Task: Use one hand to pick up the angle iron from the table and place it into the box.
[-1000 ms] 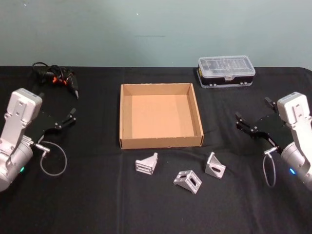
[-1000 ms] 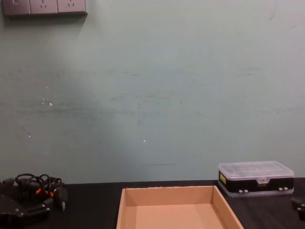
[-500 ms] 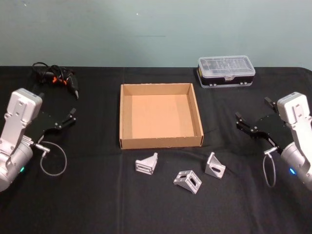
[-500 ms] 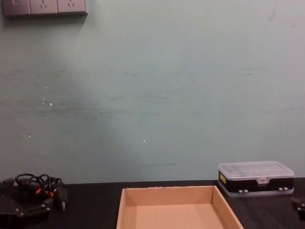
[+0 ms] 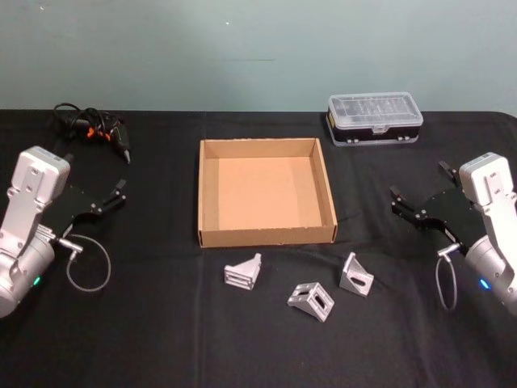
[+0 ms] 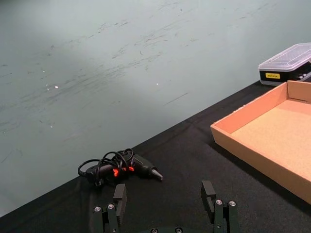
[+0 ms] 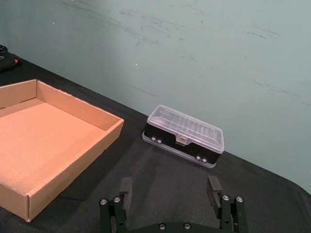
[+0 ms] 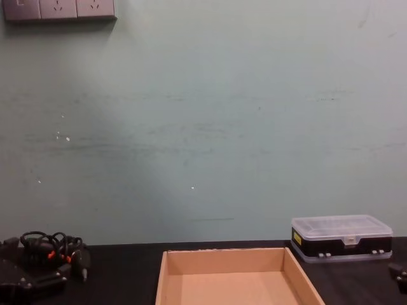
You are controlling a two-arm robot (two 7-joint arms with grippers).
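Pickup is not yet being started: the left end effector (image 5: 95,172) and the right end effector (image 5: 418,179) are being held wide open and empty over the bench (image 5: 161,323), well apart on either side of the box (image 5: 266,236). Three angle irons are lying just before its near wall; the right angle iron (image 5: 356,275) is being judged closest to the right end effector. One flange is best being straddled squarely, then lifted clear of the low wall.

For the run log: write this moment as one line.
stage: pick not begun | left gripper: open, left of box | right gripper: open, right of box | angle irons: three on table before box | box: empty
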